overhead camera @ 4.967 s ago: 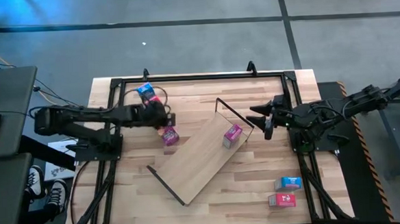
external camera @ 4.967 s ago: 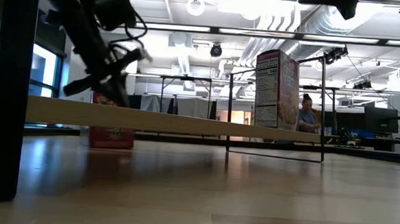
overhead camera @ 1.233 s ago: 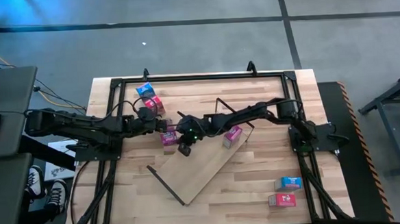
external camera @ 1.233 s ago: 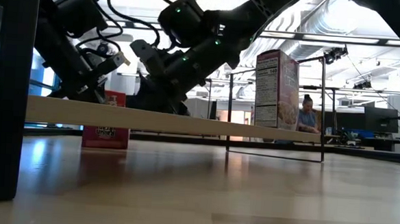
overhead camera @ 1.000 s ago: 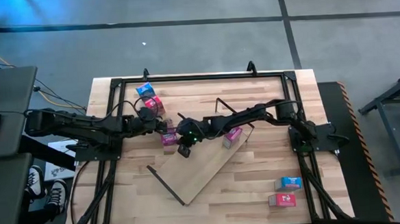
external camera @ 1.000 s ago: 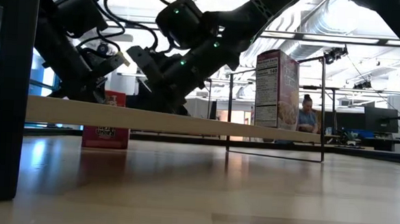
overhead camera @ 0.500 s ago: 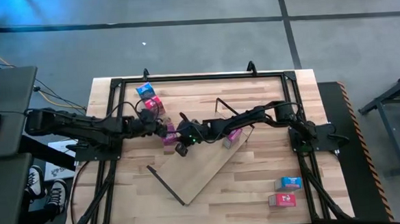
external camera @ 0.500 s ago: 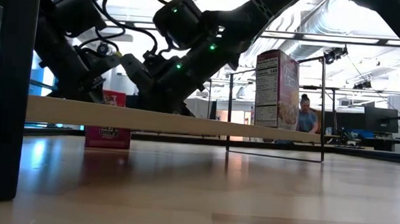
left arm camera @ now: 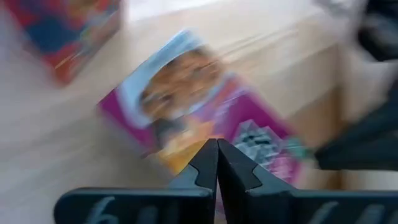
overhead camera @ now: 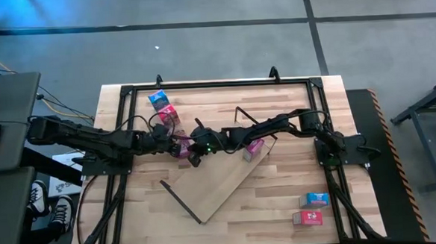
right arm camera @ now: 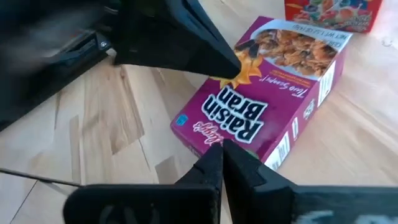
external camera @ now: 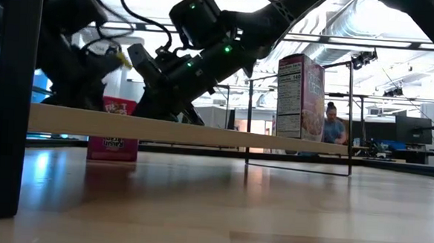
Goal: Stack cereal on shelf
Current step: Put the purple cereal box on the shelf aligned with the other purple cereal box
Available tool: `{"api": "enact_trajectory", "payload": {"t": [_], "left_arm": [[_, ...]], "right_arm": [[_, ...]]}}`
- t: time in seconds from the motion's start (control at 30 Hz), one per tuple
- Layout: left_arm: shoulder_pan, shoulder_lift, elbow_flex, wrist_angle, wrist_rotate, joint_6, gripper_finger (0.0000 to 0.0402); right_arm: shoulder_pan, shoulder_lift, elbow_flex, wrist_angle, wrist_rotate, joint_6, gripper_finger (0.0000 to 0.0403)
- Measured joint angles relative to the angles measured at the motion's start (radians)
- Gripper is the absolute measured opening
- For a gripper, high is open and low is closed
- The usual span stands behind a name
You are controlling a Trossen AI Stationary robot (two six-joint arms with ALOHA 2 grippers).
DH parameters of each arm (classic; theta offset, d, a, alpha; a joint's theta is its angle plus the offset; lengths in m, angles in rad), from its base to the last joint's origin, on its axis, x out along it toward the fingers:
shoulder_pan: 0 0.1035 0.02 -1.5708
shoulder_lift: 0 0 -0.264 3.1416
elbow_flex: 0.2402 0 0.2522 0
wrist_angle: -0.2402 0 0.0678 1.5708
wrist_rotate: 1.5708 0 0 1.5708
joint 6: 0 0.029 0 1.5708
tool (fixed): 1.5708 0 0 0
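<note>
A magenta Raisin Bran cereal box (right arm camera: pixel 264 106) lies face up on the tabletop just off the shelf's far left side; it also shows in the high view (overhead camera: pixel 181 147) and the low view (external camera: pixel 114 131). The shelf (overhead camera: pixel 219 167) is a light-wood board set diagonally, with black wire frames at its ends. One pink box (overhead camera: pixel 254 148) stands on it. My left gripper (left arm camera: pixel 217 146) and my right gripper (right arm camera: pixel 222 149) are both shut and meet at the magenta box from opposite sides. My left gripper's shut fingertips (right arm camera: pixel 231 65) rest on the box's printed face near the middle of its long side, slanting down from the table's left. The box lies on the table. My right gripper's shut fingertips (right arm camera: pixel 214 158) stand against the box's short end (right arm camera: pixel 208 138), coming from the table's right; whether they press it I cannot tell.
A blue box (overhead camera: pixel 157 100) and a red box (overhead camera: pixel 168 113) stand at the far left, close behind my left gripper. A blue box (overhead camera: pixel 313 200) and a red box (overhead camera: pixel 307 218) lie at the near right. A black frame (overhead camera: pixel 216 83) runs round the tabletop.
My left gripper has gone a little toward the table's near edge and onto the magenta box. My right gripper has gone far toward the table's left and a little toward the near edge, closing in on the same box. The box has shifted slightly on the table.
</note>
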Motion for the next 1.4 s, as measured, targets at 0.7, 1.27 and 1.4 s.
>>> {"api": "enact_trajectory", "payload": {"t": [0.7, 1.27, 1.4], "left_arm": [[0.161, 0.077, 0.038, -0.082, -0.088, 0.257, 0.0000], [0.069, 0.202, 0.045, -0.045, -0.043, 0.103, 0.0000], [0.055, 0.203, 0.044, -0.045, -0.053, 0.062, 0.0000]], "right_arm": [[0.012, -0.002, 0.000, -0.071, -0.082, -0.002, 0.0000], [0.037, -0.007, 0.004, -0.142, -0.103, -0.007, 0.0000], [0.037, -0.007, 0.004, -0.169, -0.095, -0.011, 0.0000]]}}
